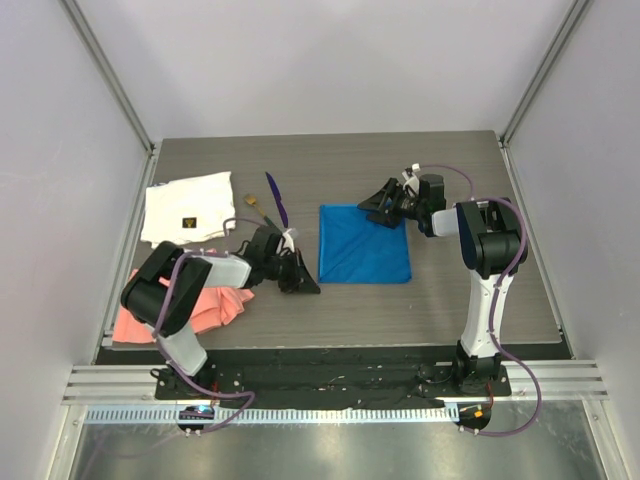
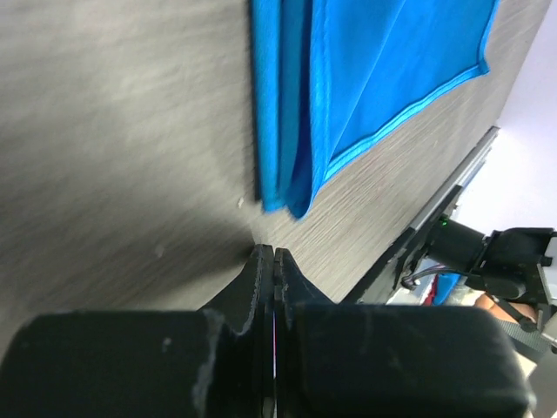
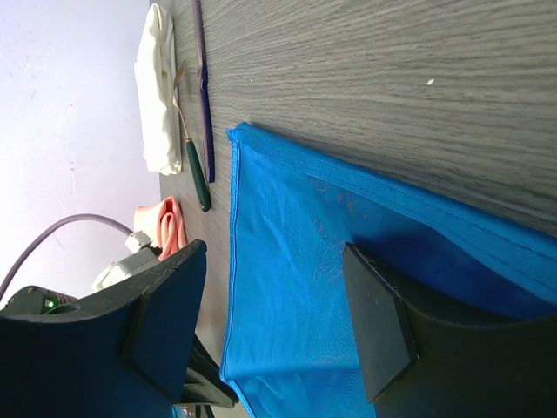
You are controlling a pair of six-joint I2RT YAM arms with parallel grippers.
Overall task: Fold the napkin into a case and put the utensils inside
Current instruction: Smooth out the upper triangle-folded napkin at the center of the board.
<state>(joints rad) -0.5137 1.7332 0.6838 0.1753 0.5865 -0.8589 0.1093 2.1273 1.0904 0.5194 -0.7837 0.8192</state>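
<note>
Midway across the table (image 1: 470,290) lies the napkin (image 1: 364,243), flat, with doubled layers showing along one edge; it looks light, thin and limp, likely to sag when lifted and to slide on the smooth top, so a pinch at a corner or hem seems the best hold; the right gripper (image 1: 383,208) hangs spread over its far right corner, nothing pinched; the left gripper (image 2: 272,259) is pressed together, empty, just beside the near left corner; the utensils (image 1: 276,200) lie apart to the left, near the white cloth (image 1: 188,207).
</note>
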